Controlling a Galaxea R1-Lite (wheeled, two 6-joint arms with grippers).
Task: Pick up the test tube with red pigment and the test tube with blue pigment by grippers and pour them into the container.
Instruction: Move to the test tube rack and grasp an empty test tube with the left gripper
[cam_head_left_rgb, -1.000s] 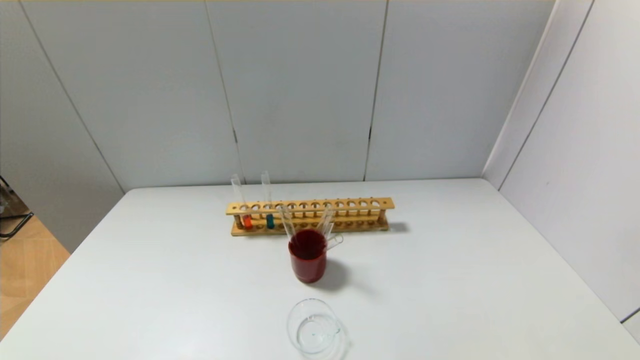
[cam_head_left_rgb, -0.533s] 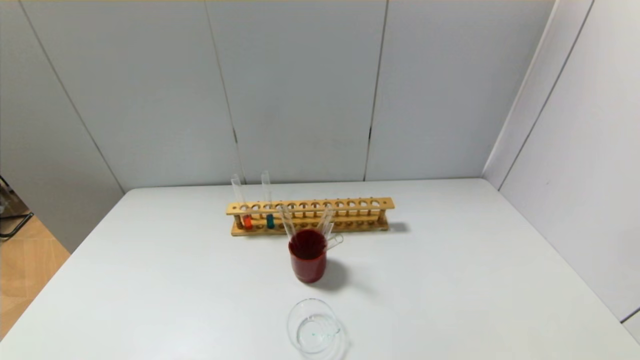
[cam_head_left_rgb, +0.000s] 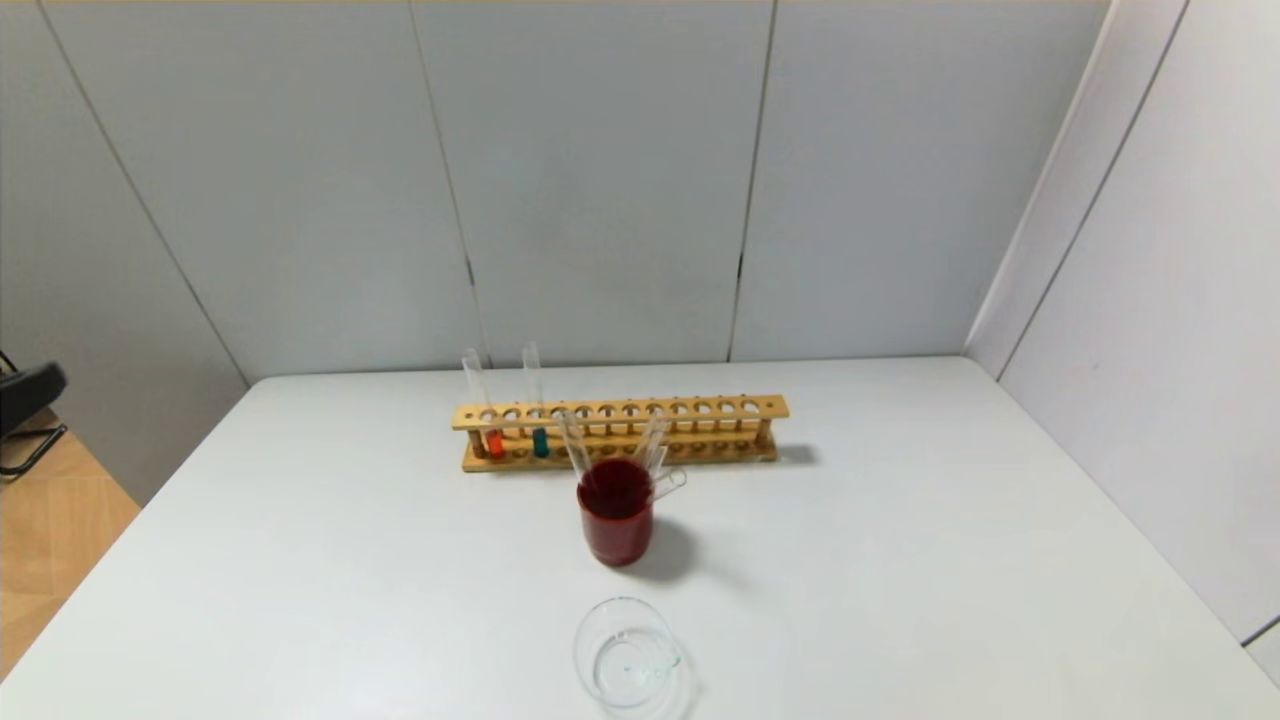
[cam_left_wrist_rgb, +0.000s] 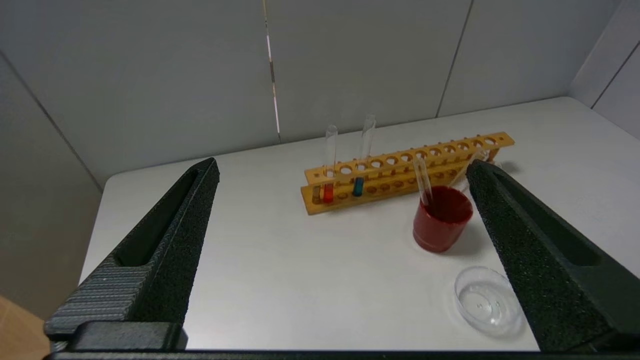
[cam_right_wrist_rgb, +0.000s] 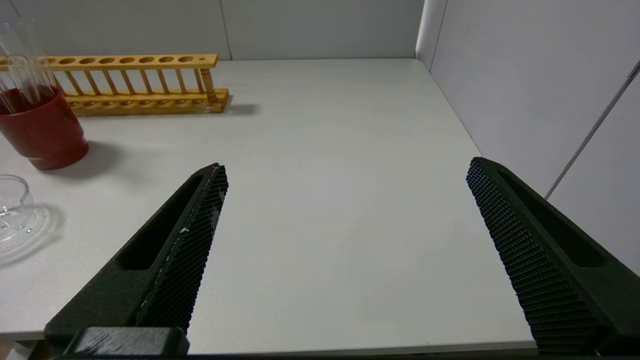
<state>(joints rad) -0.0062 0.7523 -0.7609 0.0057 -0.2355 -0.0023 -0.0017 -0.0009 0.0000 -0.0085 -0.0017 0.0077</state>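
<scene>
The test tube with red pigment (cam_head_left_rgb: 493, 440) and the test tube with blue pigment (cam_head_left_rgb: 540, 440) stand upright at the left end of a wooden rack (cam_head_left_rgb: 700, 408). Both also show in the left wrist view, the red tube (cam_left_wrist_rgb: 328, 192) and the blue tube (cam_left_wrist_rgb: 358, 186). The container (cam_head_left_rgb: 628, 655), a low clear glass cup, sits near the table's front edge. My left gripper (cam_left_wrist_rgb: 344, 165) is open and empty, off the table's left side, well back from the rack. My right gripper (cam_right_wrist_rgb: 346, 165) is open and empty over the near right of the table.
A dark red cup (cam_head_left_rgb: 616, 525) with several clear tubes leaning in it stands between rack and container. A black part of my left arm (cam_head_left_rgb: 28, 390) shows at the far left edge. Wall panels close the table's back and right sides.
A black part of my left arm has come into the head view at the far left edge. Nothing on the table has moved.
</scene>
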